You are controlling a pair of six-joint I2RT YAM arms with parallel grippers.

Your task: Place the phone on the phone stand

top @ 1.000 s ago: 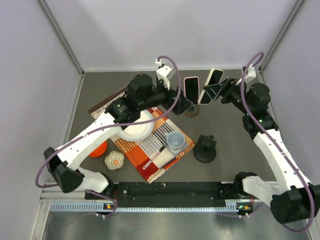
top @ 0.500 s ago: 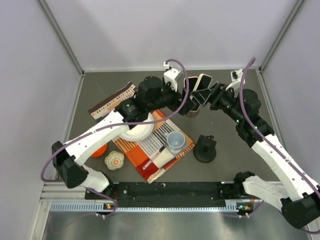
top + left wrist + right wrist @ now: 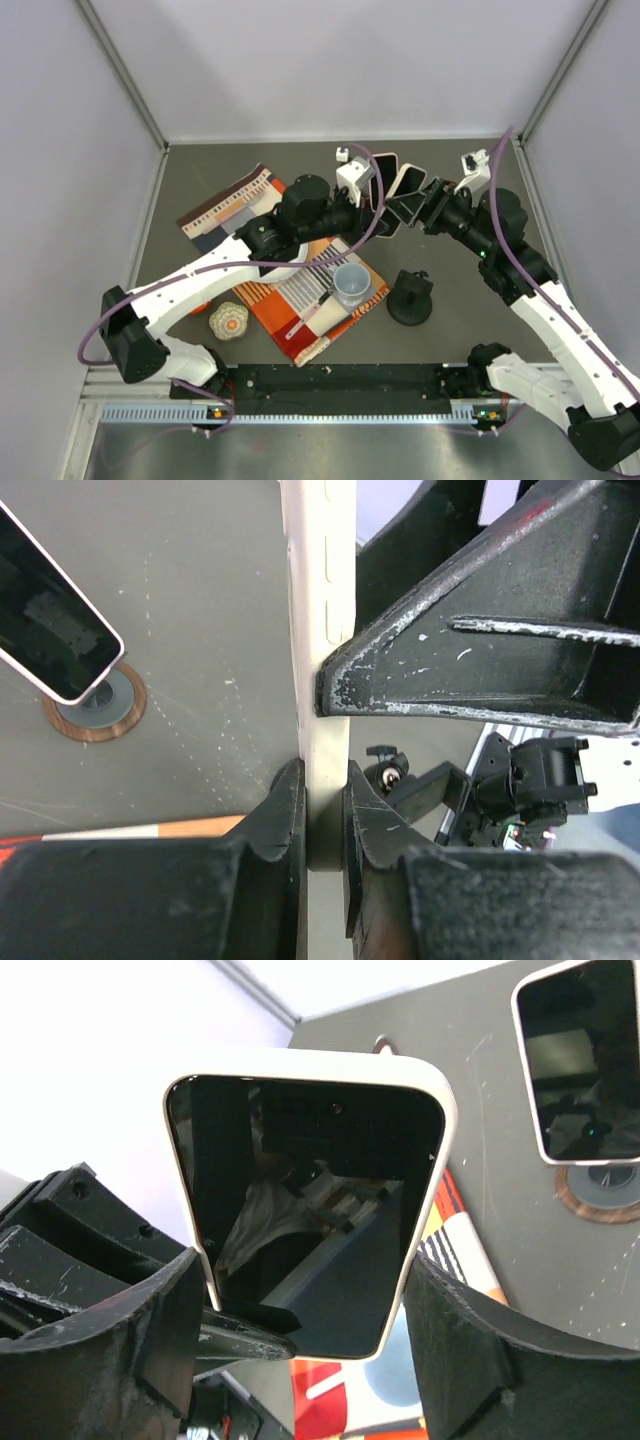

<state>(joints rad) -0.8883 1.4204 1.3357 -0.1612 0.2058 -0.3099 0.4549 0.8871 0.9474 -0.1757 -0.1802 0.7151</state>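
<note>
A white-edged phone (image 3: 405,184) with a dark screen hangs in the air at the back middle, held by both arms. My right gripper (image 3: 305,1295) is opening across its width, a finger on each long side of the phone (image 3: 310,1200). My left gripper (image 3: 322,780) is shut on the thin edge of the phone (image 3: 322,660), which that view shows edge-on. In the top view the left gripper (image 3: 384,213) and right gripper (image 3: 410,200) meet there. The black phone stand (image 3: 410,297) sits on the table to the front right, below them.
A second phone (image 3: 383,168) leans on a round brown base (image 3: 95,708) just behind the grippers. An orange striped cloth (image 3: 300,300) carries a grey cup (image 3: 350,282). The cloth's far end lies at the back left and a shell-like ornament (image 3: 228,320) at the front left.
My right gripper has carried the phone leftward. My left gripper has moved right to meet it and closed on the phone's edge.
</note>
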